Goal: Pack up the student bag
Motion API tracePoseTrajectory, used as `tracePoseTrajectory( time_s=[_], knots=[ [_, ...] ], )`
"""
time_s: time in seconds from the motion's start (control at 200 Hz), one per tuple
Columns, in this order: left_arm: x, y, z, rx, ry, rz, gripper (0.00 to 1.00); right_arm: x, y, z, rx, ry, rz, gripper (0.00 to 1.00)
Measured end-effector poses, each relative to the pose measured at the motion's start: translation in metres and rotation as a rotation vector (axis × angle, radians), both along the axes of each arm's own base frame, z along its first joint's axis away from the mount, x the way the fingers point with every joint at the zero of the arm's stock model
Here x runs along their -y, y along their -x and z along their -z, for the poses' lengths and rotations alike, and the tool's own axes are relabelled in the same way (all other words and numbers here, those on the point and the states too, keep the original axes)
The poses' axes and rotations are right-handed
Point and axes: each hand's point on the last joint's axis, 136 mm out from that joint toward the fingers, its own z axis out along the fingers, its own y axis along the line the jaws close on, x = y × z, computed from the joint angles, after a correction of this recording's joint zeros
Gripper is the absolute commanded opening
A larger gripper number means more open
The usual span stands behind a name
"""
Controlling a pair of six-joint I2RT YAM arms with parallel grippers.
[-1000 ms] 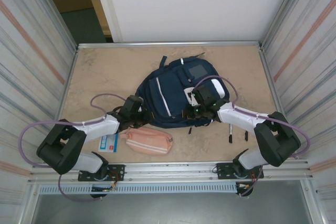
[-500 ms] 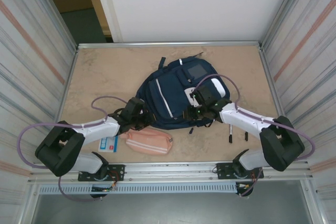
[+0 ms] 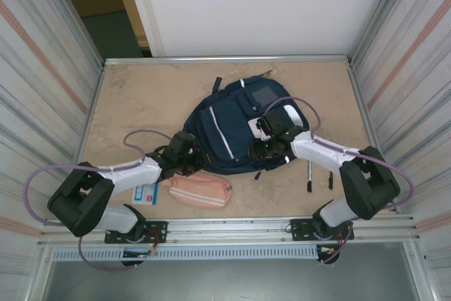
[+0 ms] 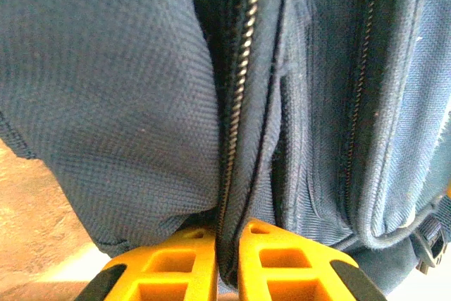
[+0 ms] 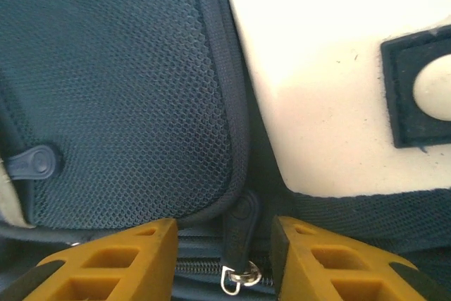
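Observation:
The student bag point(image 3: 229, 128), a navy backpack with white patches, lies flat in the middle of the table. My left gripper point(image 3: 193, 160) is at its near left edge. In the left wrist view that gripper point(image 4: 227, 262) is shut on a fold of the bag's fabric point(image 4: 127, 103) beside a zipper track point(image 4: 239, 89). My right gripper point(image 3: 265, 147) rests on the bag's near right side. Its orange fingers point(image 5: 120, 259) stand open on either side of a dark zipper pull point(image 5: 242, 229) with a metal ring, not touching it. A white patch point(image 5: 331, 68) lies just beyond.
A pink pencil pouch point(image 3: 201, 189) lies on the table just in front of the bag, with a small blue-and-white card point(image 3: 146, 192) to its left. Two slim dark items point(image 3: 309, 177) lie near the right arm. Metal walls close in the table on both sides.
My right gripper has opened and now stands with its fingers either side of the zipper pull. My left gripper has stayed in place at the bag, still shut on the fabric.

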Motion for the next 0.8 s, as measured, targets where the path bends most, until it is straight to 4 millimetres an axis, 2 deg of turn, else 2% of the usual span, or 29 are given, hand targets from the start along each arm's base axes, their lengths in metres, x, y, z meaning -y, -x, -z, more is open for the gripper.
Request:
tracePoseTrajectory(
  time_s=[0.11,0.261,0.401,0.581,0.802],
  knots=[
    [0.001,0.0,0.0,-0.001,0.002,-0.004,0.13,-0.001,-0.004,0.01,-0.018,0.053,0.002,0.36],
    [0.001,0.0,-0.001,-0.004,-0.004,-0.005,0.13,-0.006,-0.004,0.011,-0.031,0.095,-0.014,0.22],
    [0.001,0.0,-0.001,-0.004,-0.004,-0.005,0.13,-0.003,-0.003,0.011,-0.048,0.11,-0.006,0.08],
    [0.002,0.001,-0.002,-0.012,0.003,-0.014,0.13,-0.001,-0.005,0.005,-0.057,0.066,-0.008,0.01],
    [0.001,0.003,-0.006,-0.014,0.009,-0.018,0.13,-0.007,0.002,-0.007,-0.006,-0.017,-0.085,0.0]
  ],
)
